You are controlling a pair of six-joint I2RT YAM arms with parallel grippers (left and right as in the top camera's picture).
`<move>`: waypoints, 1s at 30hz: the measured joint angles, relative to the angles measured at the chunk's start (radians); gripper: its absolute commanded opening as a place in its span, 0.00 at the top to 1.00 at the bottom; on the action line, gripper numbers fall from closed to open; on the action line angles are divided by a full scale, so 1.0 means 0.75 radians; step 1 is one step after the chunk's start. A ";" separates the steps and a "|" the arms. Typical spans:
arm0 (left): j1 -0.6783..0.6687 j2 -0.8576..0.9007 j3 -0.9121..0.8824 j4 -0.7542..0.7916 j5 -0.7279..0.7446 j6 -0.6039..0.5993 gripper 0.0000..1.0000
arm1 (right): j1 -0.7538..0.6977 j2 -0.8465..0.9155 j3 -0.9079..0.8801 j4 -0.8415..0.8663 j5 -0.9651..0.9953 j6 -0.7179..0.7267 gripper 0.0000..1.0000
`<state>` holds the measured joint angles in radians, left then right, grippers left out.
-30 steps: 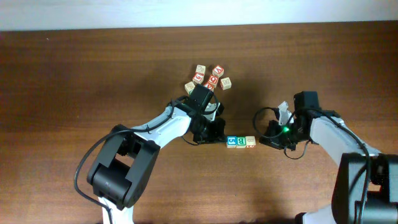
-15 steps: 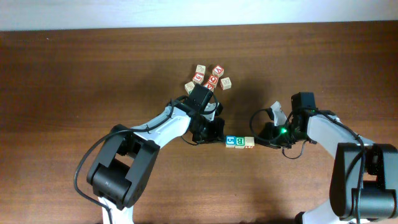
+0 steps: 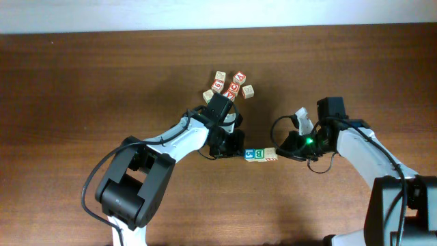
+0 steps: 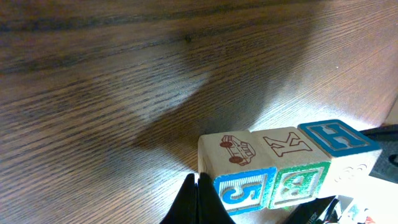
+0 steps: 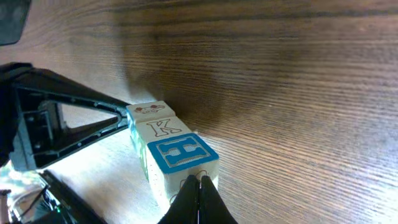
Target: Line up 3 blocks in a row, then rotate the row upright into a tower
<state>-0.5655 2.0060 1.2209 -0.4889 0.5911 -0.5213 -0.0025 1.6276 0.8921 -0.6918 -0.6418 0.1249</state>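
Three blocks (image 3: 260, 154) touch in a row, its right end raised off the table (image 3: 102, 89), squeezed between the two grippers' fingertips. The left gripper (image 4: 198, 194) has its fingers pressed fully together, holding nothing, tips against the 5 block (image 4: 238, 186), with the green block (image 4: 297, 180) just beyond. The right gripper (image 5: 198, 194) is likewise closed and empty, tips against the H block (image 5: 181, 155).
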 measured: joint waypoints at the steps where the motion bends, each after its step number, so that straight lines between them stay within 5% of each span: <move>1: 0.000 0.000 0.000 0.000 -0.001 0.000 1.00 | 0.014 0.000 0.001 -0.001 0.029 0.033 0.96; 21: 0.029 0.011 -0.016 -0.022 -0.108 -0.005 1.00 | 0.267 -0.041 0.142 0.007 0.132 0.243 0.96; 30: -0.003 0.011 -0.015 0.010 0.010 -0.010 1.00 | 0.382 -0.052 0.157 0.051 0.045 0.292 0.96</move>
<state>-0.5674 2.0144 1.2098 -0.4816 0.5983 -0.5285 0.2844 1.5887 1.0100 -0.6537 -0.6083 0.3443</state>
